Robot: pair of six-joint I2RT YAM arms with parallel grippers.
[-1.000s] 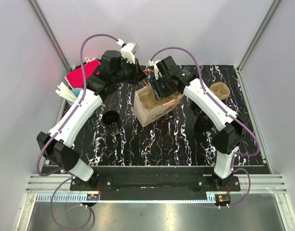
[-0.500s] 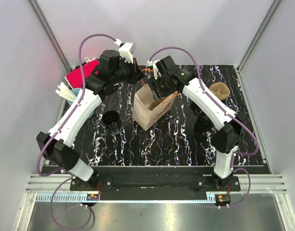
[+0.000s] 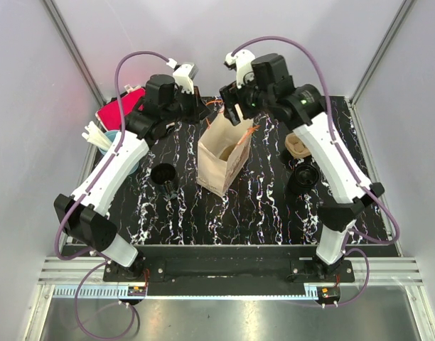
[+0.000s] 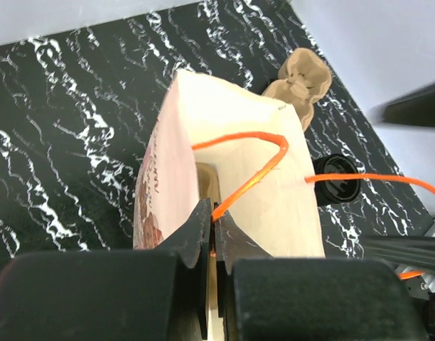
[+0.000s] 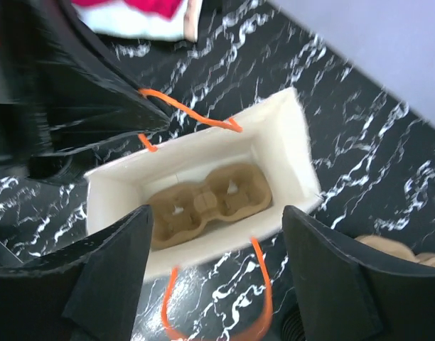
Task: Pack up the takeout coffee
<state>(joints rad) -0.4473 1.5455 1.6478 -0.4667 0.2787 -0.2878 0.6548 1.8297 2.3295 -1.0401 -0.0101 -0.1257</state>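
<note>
Left end effector (image 4: 214,220) is clamped tight on the orange handle (image 4: 253,138) at the rim of the paper bag (image 3: 219,153), keeping the mouth spread. I see the right end effector (image 5: 216,220) directly above that mouth, fingers spread wide and gripping nothing. A cup carrier (image 5: 207,206) lies flat on the bag's floor, its ends close to the side walls. The bag stands mid-worktop, nearer the far edge, tilted a little. A black cup (image 3: 163,175) stands off its left side and a second carrier (image 3: 297,145) with a black round piece (image 3: 303,177) sits off its right, both apart from it. A broad strip of worktop (image 3: 260,220) shows between the bag and the near edge.
</note>
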